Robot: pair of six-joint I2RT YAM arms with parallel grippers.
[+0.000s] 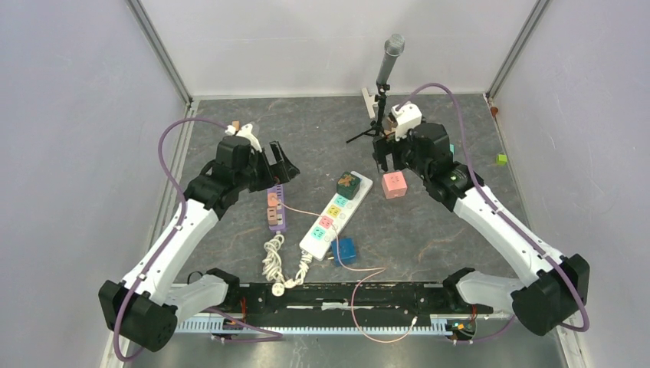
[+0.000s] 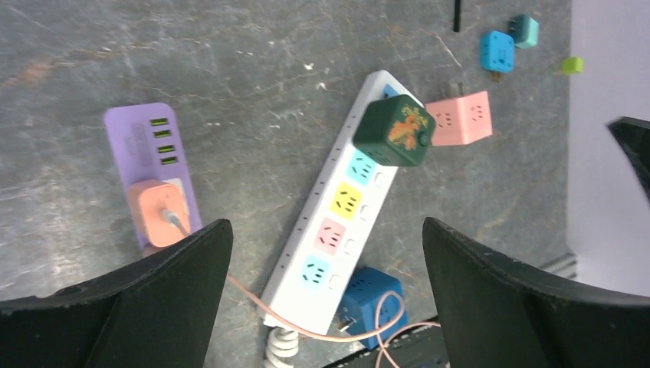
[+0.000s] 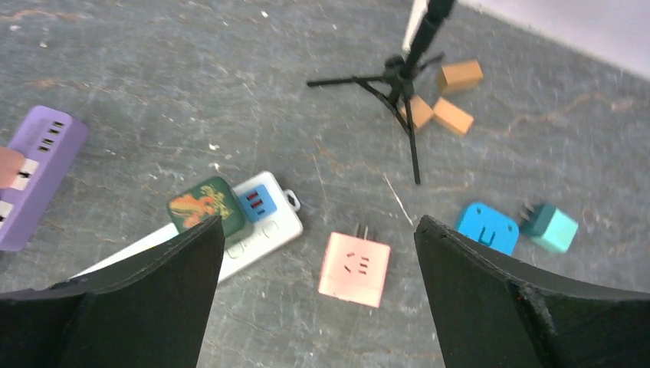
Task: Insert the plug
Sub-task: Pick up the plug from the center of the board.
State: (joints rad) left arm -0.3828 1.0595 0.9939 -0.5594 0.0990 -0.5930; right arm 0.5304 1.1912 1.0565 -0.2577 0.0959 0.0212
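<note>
left jaws: wide apart with nothing between them; the black fingers (image 2: 153, 299) hang to the left of the white power strip (image 2: 322, 253), clear of it.
right jaws: wide apart and holding nothing; the fingers (image 3: 498, 299) hang over the pink cube plug (image 3: 355, 268) without touching it.
green cube plug (image 1: 348, 184): sits on the socket at the 1 o'clock end of the white power strip; whether it is pushed fully home cannot be told.
pink cube plug: lies on the desk (image 1: 460, 230) at 3 o'clock of the green cube plug, apart from the strip, prongs towards 12 o'clock.
white power strip: slants mid-desk from 7 o'clock to 1 o'clock; four coloured sockets show uncovered.
purple strip (image 1: 276, 208): at 9 o'clock of the white power strip, with an orange plug (image 2: 157, 213) seated in it.
blue cube (image 1: 345, 251): just beside the white strip's near end, at its 4 o'clock.
microphone stand (image 1: 381, 115): at 12 o'clock of the pink cube plug.
blue adapter (image 3: 487, 228) and teal adapter (image 3: 550, 228): side by side, at 3 o'clock of the pink cube plug.
</note>
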